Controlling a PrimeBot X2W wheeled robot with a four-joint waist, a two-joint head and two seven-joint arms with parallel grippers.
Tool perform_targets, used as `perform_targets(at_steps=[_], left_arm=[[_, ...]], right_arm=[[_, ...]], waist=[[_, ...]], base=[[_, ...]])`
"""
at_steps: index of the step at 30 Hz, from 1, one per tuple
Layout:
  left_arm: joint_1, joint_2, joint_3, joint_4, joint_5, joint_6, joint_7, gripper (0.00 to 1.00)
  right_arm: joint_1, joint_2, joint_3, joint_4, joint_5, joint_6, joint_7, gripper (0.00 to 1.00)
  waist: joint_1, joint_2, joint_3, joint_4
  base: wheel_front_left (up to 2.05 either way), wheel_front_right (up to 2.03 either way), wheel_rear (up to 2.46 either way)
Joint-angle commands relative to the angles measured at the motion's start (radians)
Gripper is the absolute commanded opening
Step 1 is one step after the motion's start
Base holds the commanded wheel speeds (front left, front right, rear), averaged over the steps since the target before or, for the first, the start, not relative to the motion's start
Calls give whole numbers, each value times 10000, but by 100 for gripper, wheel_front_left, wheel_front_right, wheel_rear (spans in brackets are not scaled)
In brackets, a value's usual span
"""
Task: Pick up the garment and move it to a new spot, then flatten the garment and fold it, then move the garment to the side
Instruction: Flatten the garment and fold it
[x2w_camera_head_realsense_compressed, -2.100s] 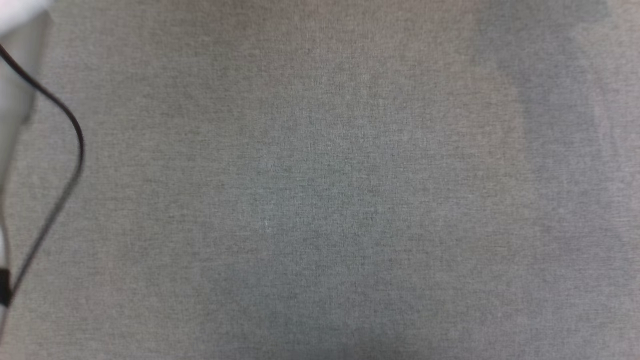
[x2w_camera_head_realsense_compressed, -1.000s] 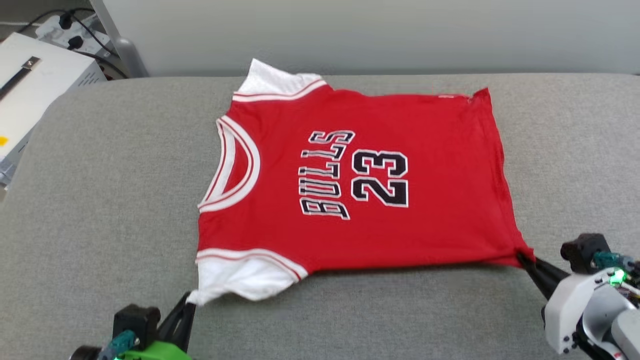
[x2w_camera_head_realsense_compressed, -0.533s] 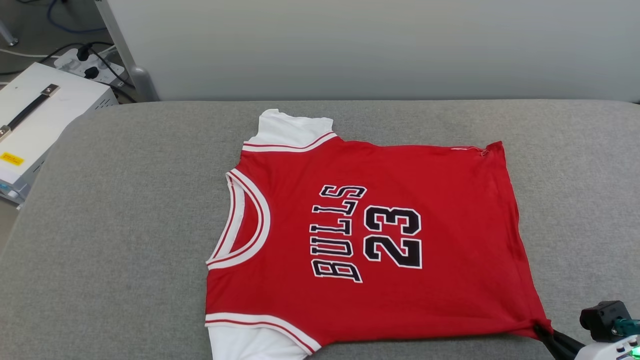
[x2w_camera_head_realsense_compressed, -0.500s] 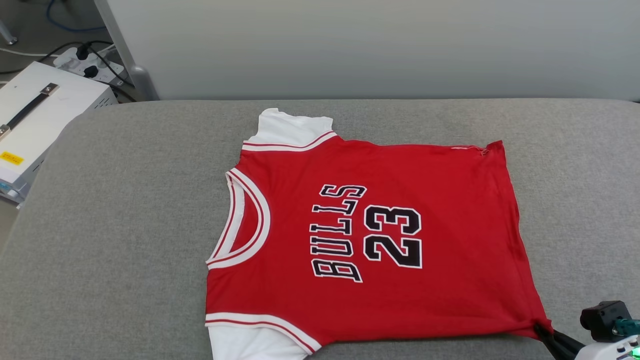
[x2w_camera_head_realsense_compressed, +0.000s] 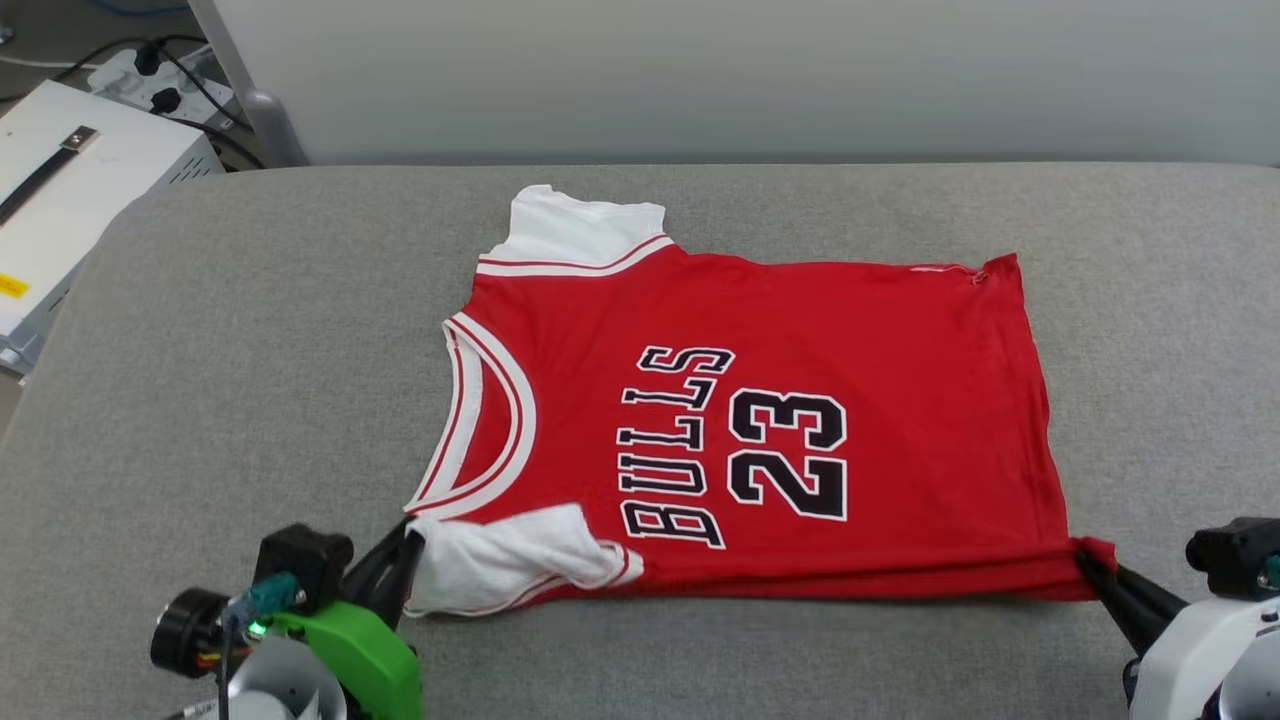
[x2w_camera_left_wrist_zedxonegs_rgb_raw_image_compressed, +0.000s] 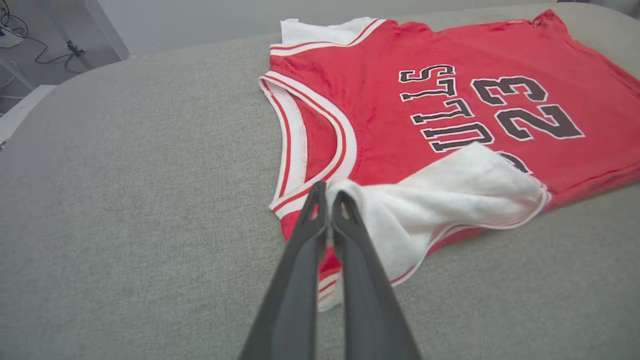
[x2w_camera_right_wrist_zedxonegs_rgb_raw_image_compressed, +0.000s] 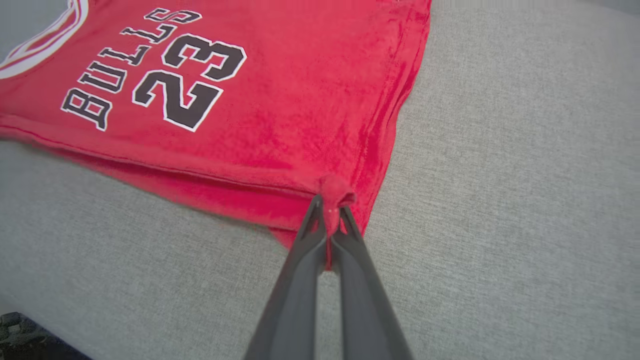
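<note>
i see the red basketball-jersey t-shirt with white short sleeves and black-and-white "bulls 23" lettering (x2w_camera_head_realsense_compressed: 800, 330) lying lettering-up in the middle of the broad grey woven cushion surface (x2w_camera_head_realsense_compressed: 250, 350). its striped collar is toward my left side and its hem toward my right. the far white sleeve (x2w_camera_head_realsense_compressed: 580, 225) lies flat, pointing at the pale wall (x2w_camera_head_realsense_compressed: 700, 70).

my left gripper (x2w_camera_left_wrist_zedxonegs_rgb_raw_image_compressed: 327, 192) has its two dark fingers pressed together on the edge of the near white sleeve (x2w_camera_head_realsense_compressed: 500, 560), just beside the collar trim. that sleeve is turned over onto the red front, touching the bottom of the "b".

my right gripper (x2w_camera_right_wrist_zedxonegs_rgb_raw_image_compressed: 330, 207) is clamped on the near hem corner, with a small knot of red cloth bunched between its tips. the near long edge between the two grips is doubled over in a narrow fold.

a white box with a black strap handle (x2w_camera_head_realsense_compressed: 60, 190) sits off the cushion, far left.
</note>
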Motion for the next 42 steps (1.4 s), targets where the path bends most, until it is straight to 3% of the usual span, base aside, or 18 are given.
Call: perform_targets(at_steps=[1,10,17,34,35,36,37,42], left_arm=[[-490,89,74,79,159,-137,80,0],[-2600,17,128,1094,650,-893,552,0],[-3815,-356,135,2470,781,-1490,481,0],[-4618,-1547,-431,6046,725,-2681,104,0],[-4638,-1612,-413,6175,696,-2706,12,34],[-4696,-1663,-424,6323,732,-2715,-100,100],[-4740,-1709,-414,6409,729,-2745,-203,100],[-5082,-1744,-218,6609,656,-2878,-712,100]], right_arm=[[-314,46,-114,-90,83,-7,56,0],[-1660,198,-122,13,234,-7,322,0],[-2737,235,124,550,331,-7,282,0],[-4037,241,1309,2077,510,-7,-86,0],[-4044,255,1327,2129,583,-7,-137,18],[-4045,252,1314,2195,647,-7,-196,45],[-4046,228,1290,2227,650,-7,-262,100],[-3852,80,1073,2118,723,-7,-594,100]], waist=[[1,38,291,-147],[1,38,1473,-532],[1,38,2262,-693],[1,38,2670,-634],[1,38,2623,-615],[1,38,2539,-576],[1,38,2468,-543],[1,38,1945,-340]], base=[[0,0,0],[0,0,0],[0,0,0],[0,0,0],[0,0,0],[0,0,0],[0,0,0],[0,0,0]])
